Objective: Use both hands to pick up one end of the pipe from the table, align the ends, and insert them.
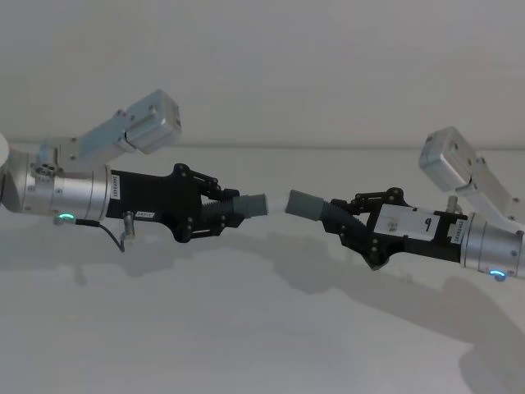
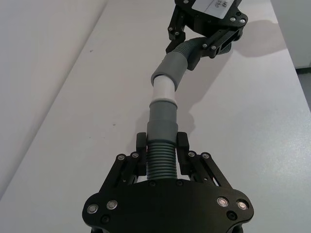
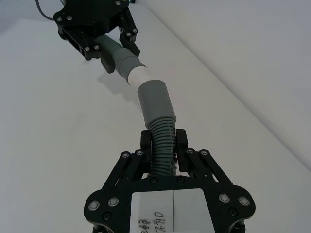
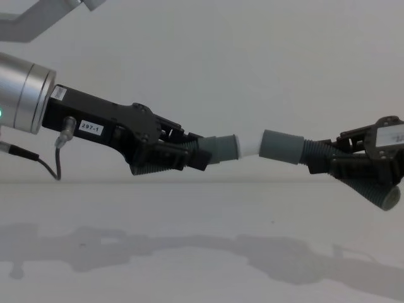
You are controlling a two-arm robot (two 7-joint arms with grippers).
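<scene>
Chest view: I have both arms reaching inward, level, well above the table (image 4: pixel 202 252). Left gripper (image 4: pixel 183 153) is clamped on the ribbed stretch of its pipe piece (image 4: pixel 218 148), right gripper (image 4: pixel 328 161) likewise on the socket piece (image 4: pixel 284 146). White tip (image 4: pixel 250 146) sits just at the socket mouth, pieces slightly angled.

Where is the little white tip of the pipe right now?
The white tip is up in the air above the table, on the piece held by the left end effector, right at the mouth of the socket held by the right end effector.
</scene>
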